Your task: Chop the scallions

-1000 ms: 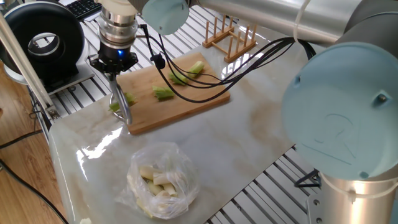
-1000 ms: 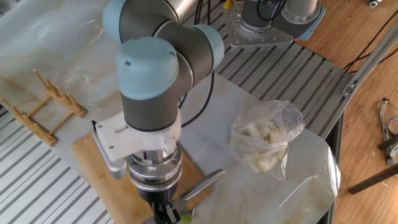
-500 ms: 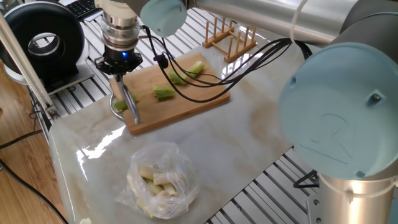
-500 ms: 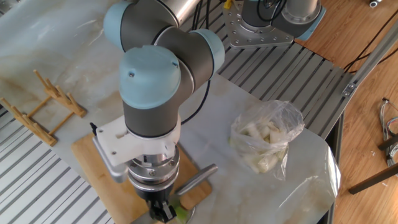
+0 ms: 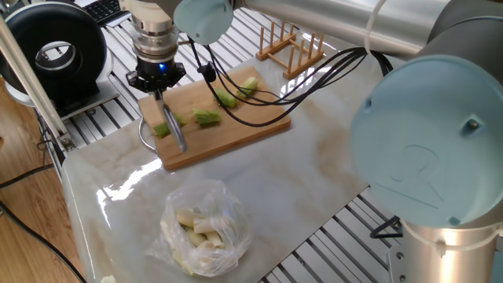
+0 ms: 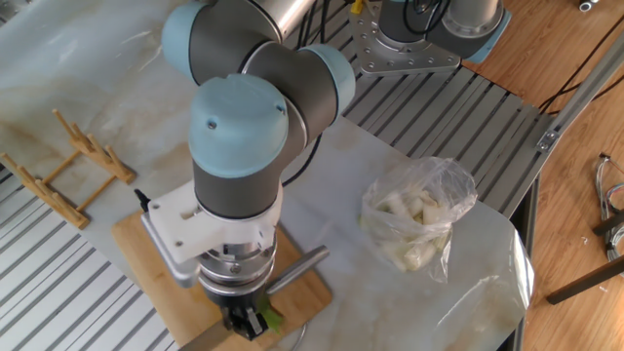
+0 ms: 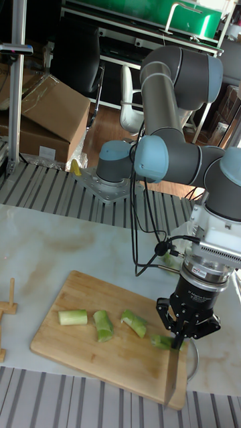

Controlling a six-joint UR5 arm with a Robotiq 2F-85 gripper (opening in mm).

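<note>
Several short green scallion chunks lie in a row on the wooden cutting board (image 5: 236, 130): one (image 5: 207, 118) mid-board, one (image 5: 228, 99) further back, one (image 5: 249, 85) at the far corner, and one (image 5: 167, 127) right beside the knife. My gripper (image 5: 159, 85) points down over the board's left end, shut on a metal knife (image 5: 177, 135) that slants toward the board's front edge. The tall fixed view shows the chunks (image 7: 103, 326) left of the gripper (image 7: 179, 329), and the knife (image 7: 173, 374) touches the nearest chunk (image 7: 161, 342). From the other side, the arm hides most of the board (image 6: 146, 263).
A clear plastic bag (image 5: 204, 228) of pale pieces lies on the marble table in front of the board. A wooden rack (image 5: 289, 47) stands behind the board. A black round device (image 5: 55, 51) sits at the far left. A metal ring (image 7: 193, 361) lies at the board's end.
My gripper and the knife have shifted from the board's left edge further over the board, toward the row of chunks. The chunks further along have not moved.
</note>
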